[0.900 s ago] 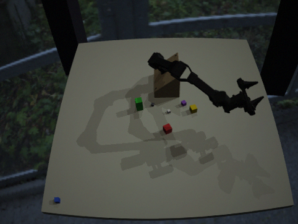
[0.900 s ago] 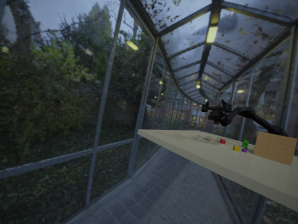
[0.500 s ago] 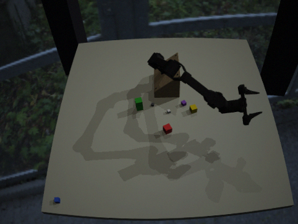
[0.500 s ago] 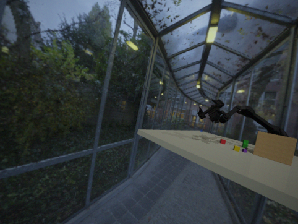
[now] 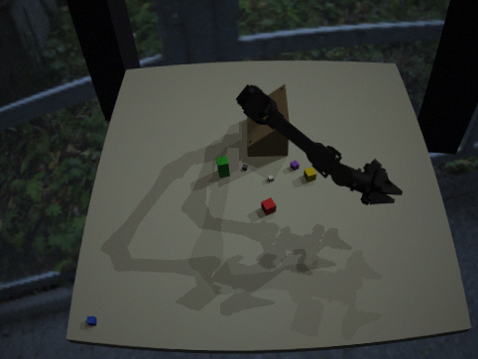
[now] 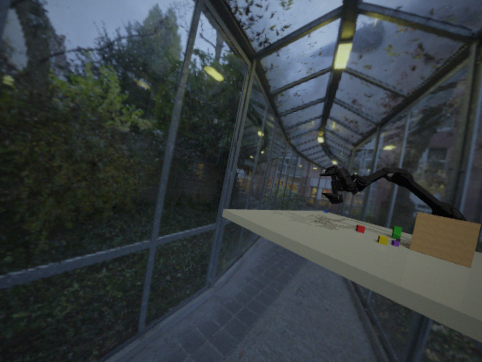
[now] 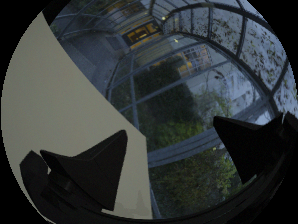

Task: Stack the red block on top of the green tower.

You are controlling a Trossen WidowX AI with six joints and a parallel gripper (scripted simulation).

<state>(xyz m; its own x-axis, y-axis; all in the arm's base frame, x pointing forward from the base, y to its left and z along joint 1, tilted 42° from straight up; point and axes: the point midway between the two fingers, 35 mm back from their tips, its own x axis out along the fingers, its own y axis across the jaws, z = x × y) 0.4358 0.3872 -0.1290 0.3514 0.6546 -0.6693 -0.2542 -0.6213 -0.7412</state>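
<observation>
The red block point(image 5: 269, 206) point(image 6: 360, 229) lies on the table, near its middle in the top view. The green tower point(image 5: 223, 167) point(image 6: 397, 232) stands upright, behind and left of the red block in the top view, with nothing on top. My gripper point(image 5: 398, 196) point(image 6: 324, 184) point(image 7: 172, 127) is open and empty, raised well above the table and far from both. In the top view it appears to the right of the red block. The wrist view shows neither the red block nor the tower.
A wooden wedge-like block point(image 5: 268, 146) point(image 6: 445, 239) stands beside the arm's base. Yellow point(image 5: 310, 175) point(image 6: 382, 240), purple point(image 5: 295, 165) point(image 6: 396, 243), white point(image 5: 270, 179) and dark grey point(image 5: 245, 167) cubes lie near it. A blue cube point(image 5: 91, 320) point(image 6: 326, 211) lies at a far corner.
</observation>
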